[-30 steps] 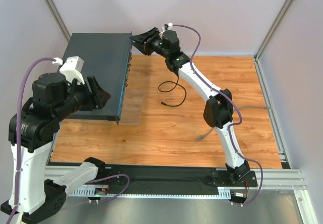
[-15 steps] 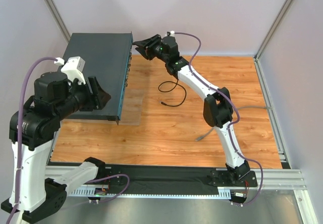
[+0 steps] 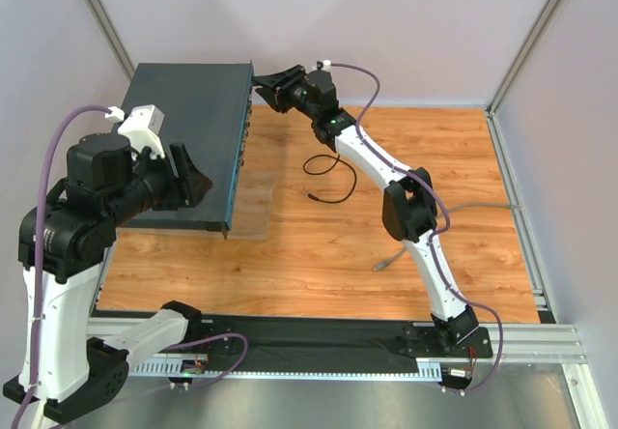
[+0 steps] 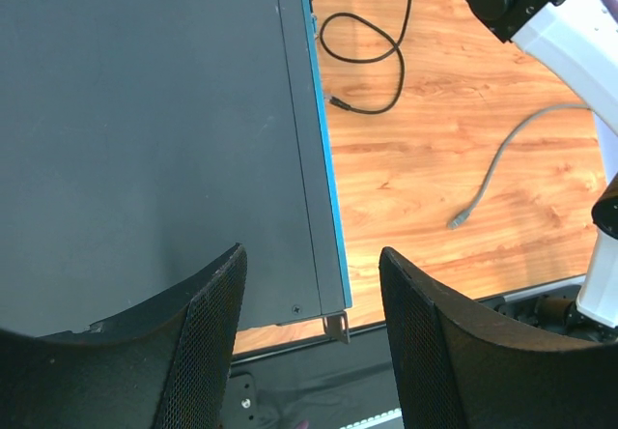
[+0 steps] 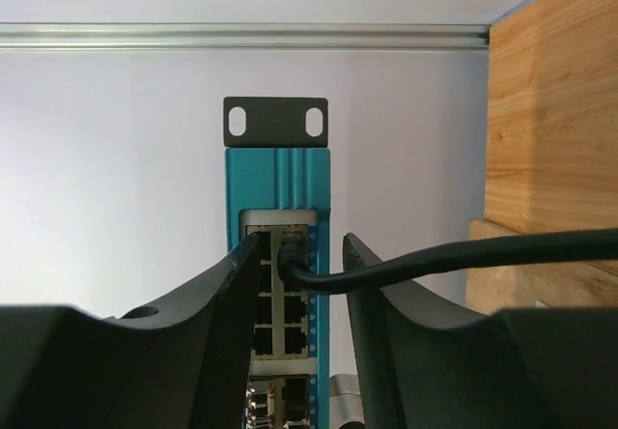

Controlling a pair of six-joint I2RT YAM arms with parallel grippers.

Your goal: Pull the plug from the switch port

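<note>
The switch [image 3: 183, 129] is a flat dark box at the table's far left, with its teal front face [image 5: 278, 173] and rows of ports forming a narrow upright strip in the right wrist view. A black plug [image 5: 293, 247] sits in the top right port, and its black cable [image 5: 463, 255] leads off to the right. My right gripper [image 5: 301, 245] is open at the switch's far corner [image 3: 267, 85], one finger on each side of the plug with a gap on both sides. My left gripper [image 4: 311, 260] hangs open above the switch's near right corner [image 3: 189, 178], holding nothing.
The black cable [image 3: 328, 173] loops on the wooden table right of the switch. A loose grey cable [image 3: 391, 255] lies nearer the middle, beside the right arm's elbow [image 3: 406, 207]. A metal mounting ear [image 5: 275, 122] tops the switch's face. Grey walls enclose the table.
The right gripper has edged left, closer to the switch's front face, and its elbow has shifted left. The left arm has barely moved.
</note>
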